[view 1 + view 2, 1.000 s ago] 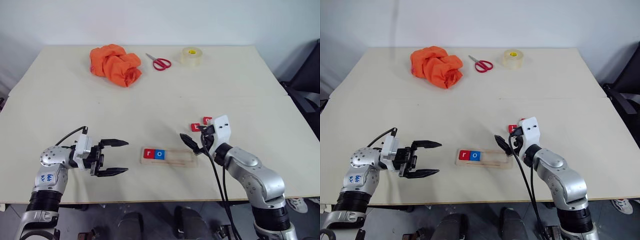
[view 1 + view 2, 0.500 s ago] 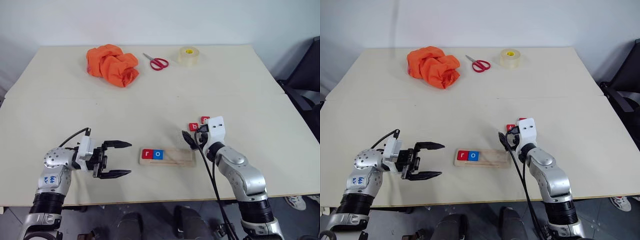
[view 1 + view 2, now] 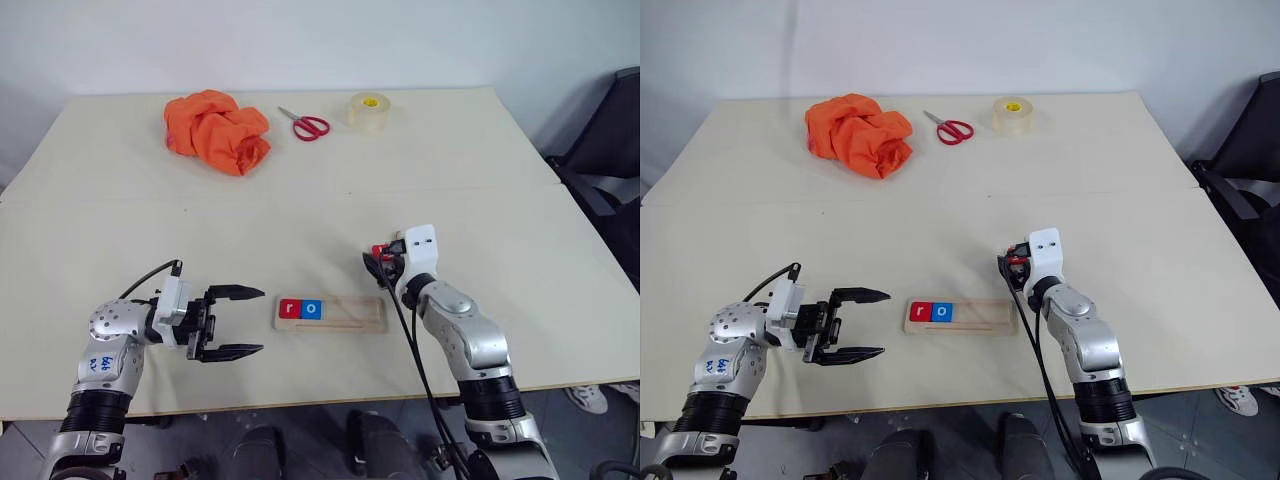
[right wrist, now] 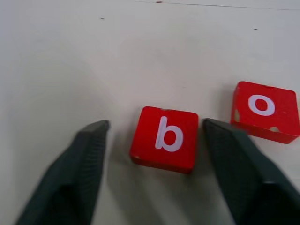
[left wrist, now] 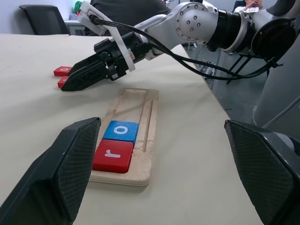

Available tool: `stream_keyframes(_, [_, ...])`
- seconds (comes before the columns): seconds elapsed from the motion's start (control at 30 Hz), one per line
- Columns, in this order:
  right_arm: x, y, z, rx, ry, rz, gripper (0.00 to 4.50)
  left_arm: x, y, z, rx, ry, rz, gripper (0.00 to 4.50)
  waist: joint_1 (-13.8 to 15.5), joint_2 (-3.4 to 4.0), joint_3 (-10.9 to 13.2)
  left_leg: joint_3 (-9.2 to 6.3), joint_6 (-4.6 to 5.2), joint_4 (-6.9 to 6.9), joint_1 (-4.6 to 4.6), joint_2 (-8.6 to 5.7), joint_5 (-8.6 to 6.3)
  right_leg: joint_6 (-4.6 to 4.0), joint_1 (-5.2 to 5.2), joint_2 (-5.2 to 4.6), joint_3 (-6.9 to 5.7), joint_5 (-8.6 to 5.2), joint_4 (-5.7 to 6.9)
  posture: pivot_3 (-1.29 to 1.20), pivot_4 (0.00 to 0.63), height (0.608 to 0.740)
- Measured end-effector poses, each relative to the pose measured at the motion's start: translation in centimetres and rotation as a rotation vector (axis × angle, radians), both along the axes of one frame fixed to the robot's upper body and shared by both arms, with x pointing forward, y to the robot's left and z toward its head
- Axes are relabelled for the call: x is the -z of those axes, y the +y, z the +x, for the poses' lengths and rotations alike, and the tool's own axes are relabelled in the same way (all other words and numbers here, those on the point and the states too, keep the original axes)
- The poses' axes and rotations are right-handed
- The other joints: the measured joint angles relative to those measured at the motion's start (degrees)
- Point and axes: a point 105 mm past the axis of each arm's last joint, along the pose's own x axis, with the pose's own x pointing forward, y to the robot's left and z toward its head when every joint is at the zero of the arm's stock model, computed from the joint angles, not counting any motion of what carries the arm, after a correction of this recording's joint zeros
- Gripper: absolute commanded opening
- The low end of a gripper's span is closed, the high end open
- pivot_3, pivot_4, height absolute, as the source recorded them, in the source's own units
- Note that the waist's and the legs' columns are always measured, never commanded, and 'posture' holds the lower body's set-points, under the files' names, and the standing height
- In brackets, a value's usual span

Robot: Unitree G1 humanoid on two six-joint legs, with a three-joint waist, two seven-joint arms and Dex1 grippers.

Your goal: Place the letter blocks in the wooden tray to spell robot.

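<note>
The wooden tray [image 3: 345, 314] lies in front of me near the table's front edge. A red r block [image 3: 291, 309] and a blue o block [image 3: 313, 309] fill its left end. Just beyond the tray's right end, my right gripper [image 3: 376, 264] points forward, tilted slightly down. In its wrist view the fingers stand open on either side of a red b block [image 4: 165, 138], with a gap showing on one side. A red o block [image 4: 265, 111] lies just outside one finger. My left gripper [image 3: 246, 321] hovers open and empty to the left of the tray.
At the back of the table lie a crumpled orange cloth [image 3: 215, 130], red-handled scissors [image 3: 303, 124] and a roll of clear tape [image 3: 367, 110]. A dark chair [image 3: 610, 150] stands off the table's right side.
My right gripper has moved forward and down to the red blocks, and its fingers have narrowed around the b block. The left gripper has stayed put. The head camera has shifted slightly.
</note>
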Motion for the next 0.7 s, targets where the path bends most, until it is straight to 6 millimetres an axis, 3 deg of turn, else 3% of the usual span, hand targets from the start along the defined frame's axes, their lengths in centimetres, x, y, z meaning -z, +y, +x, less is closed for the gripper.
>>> stream_keyframes(0.07, [0.0, 0.1, -0.1, -0.002, 0.004, -0.005, 1.53, 0.0, 0.0, 0.0, 0.0, -0.001, -0.001, 4.5, 0.0, 0.0, 0.0, 0.0, 0.0, -0.01, 0.0, 0.0, 0.0, 0.0, 0.0, 0.0, 0.0, 0.0, 0.0, 0.0, 0.15, 0.74])
stream_keyframes(0.1, [0.0, 0.2, -0.1, -0.002, 0.005, -0.006, 1.48, 0.0, 0.0, 0.0, 0.0, -0.001, -0.001, 4.5, 0.0, 0.0, 0.0, 0.0, 0.0, -0.01, 0.0, 0.0, 0.0, 0.0, 0.0, 0.0, 0.0, 0.0, 0.0, 0.0, 0.15, 0.74])
stream_keyframes(0.23, [-0.4, 0.2, -0.6, -0.009, -0.001, -0.006, 1.48, 0.0, 0.0, 0.1, 0.0, 0.0, -0.005, 4.5, 0.1, 0.01, 0.0, 0.0, 0.0, -0.01, -0.04, 0.0, 0.0, 0.0, -0.04, -0.01, 0.0, 0.0, -0.01, 0.0, 0.15, 0.74])
stream_keyframes(0.37, [-3.5, 0.0, -2.8, -0.06, -0.078, 0.0, 1.48, 0.2, 0.1, 0.4, -0.008, 0.015, -0.01, 4.5, 0.2, 0.01, 0.0, -0.01, -0.01, -0.05, -0.12, -0.01, -0.01, 0.0, -0.1, -0.02, 0.0, 0.0, -0.07, 0.0, 0.15, 0.74])
stream_keyframes(0.47, [-4.5, -1.3, -4.8, -0.067, -0.086, -0.015, 1.48, 0.5, 0.5, 0.9, -0.029, 0.023, -0.012, 4.5, 0.4, -0.02, 0.0, -0.08, -0.03, -0.06, -0.16, -0.02, -0.02, 0.0, -0.06, -0.02, -0.1, -0.01, -0.16, 0.0, 0.15, 0.74])
stream_keyframes(0.57, [-3.9, -2.8, -6.8, -0.03, -0.039, -0.028, 1.48, 0.8, 0.7, 1.2, -0.026, 0.029, 0.017, 4.5, 0.4, -0.02, 0.0, -0.09, -0.03, -0.09, -0.17, -0.01, -0.02, -0.01, -0.08, -0.02, -0.11, -0.01, -0.19, 0.0, 0.15, 0.74])
stream_keyframes(0.7, [-1.6, -5.0, -10.5, 0.092, 0.084, -0.057, 1.48, 1.4, 0.9, 1.7, -0.024, 0.031, 0.053, 4.5, 0.5, -0.02, 0.0, -0.12, -0.03, -0.24, -0.2, -0.02, -0.02, -0.05, -0.09, -0.02, -0.17, -0.04, -0.29, 0.0, 0.15, 0.74])
